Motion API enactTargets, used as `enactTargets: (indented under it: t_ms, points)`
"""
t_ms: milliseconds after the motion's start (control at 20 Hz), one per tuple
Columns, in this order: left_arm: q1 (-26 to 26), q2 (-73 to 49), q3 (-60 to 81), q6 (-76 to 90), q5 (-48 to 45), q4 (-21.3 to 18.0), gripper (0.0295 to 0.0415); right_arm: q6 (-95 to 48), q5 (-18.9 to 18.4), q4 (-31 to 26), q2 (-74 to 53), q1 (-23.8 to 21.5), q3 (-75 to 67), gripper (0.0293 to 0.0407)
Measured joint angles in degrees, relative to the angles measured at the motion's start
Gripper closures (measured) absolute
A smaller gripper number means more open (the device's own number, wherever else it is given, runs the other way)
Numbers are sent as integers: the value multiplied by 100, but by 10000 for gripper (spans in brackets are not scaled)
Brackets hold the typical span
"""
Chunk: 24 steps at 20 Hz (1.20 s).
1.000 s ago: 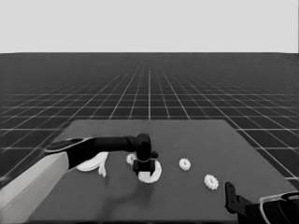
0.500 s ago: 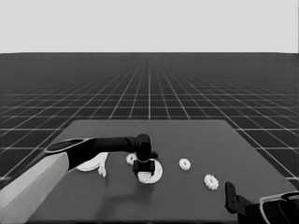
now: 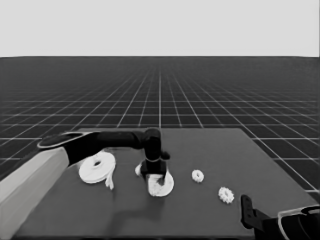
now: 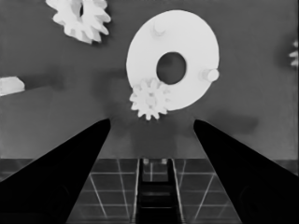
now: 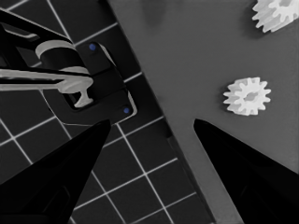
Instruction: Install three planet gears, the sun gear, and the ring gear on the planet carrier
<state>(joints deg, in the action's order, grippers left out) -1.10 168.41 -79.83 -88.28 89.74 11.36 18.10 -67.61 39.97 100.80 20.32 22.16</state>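
Observation:
The smaller round part (image 3: 165, 188), the flat planet carrier (image 4: 187, 42), lies at the table's middle. One planet gear (image 4: 149, 98) sits on its rim, and two bare pegs show on its face. My left gripper (image 3: 152, 176) hangs open just above it, and nothing is between the fingers (image 4: 152, 122). A second small gear (image 3: 138, 170) lies beside the carrier (image 4: 81, 16). Two more gears (image 3: 198, 175) (image 3: 226, 194) lie to the right. The larger round part (image 3: 97, 167), the ring gear, rests at the left. My right gripper (image 3: 248, 212) is parked, open (image 5: 152, 122), at the lower right corner.
A thin white piece (image 3: 109, 183) lies against the larger round part's near side. The left arm's pale grey part (image 3: 30, 190) fills the lower left corner. The right wrist view shows the two right-hand gears (image 5: 247, 96) (image 5: 278, 14), the table's edge and dark machinery (image 5: 93, 79).

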Motion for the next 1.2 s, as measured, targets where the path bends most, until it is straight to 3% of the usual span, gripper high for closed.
enactTargets:
  t_ms: [200, 400, 700, 750, 850, 1200]
  points:
    - [35, -1, 6, -5, -1, -40, 326, 0, 0, 0, 0, 0, 0, 315]
    - [254, -509, -1744, 2209, -353, -335, 326, 0, 0, 0, 0, 0, 0, 315]
    - [258, -451, -2130, 2557, -387, -375, 326, 0, 0, 0, 0, 0, 0, 315]
    - [-128, -363, -2381, 2692, -607, 0, 326, 0, 0, 0, 0, 0, 0, 315]
    - [-581, -217, -2786, 2896, -859, 315, 326, 0, 0, 0, 0, 0, 0, 315]
    - [-762, -111, -3068, 3036, -1011, 447, 325, 0, 0, 0, 0, 0, 0, 315]
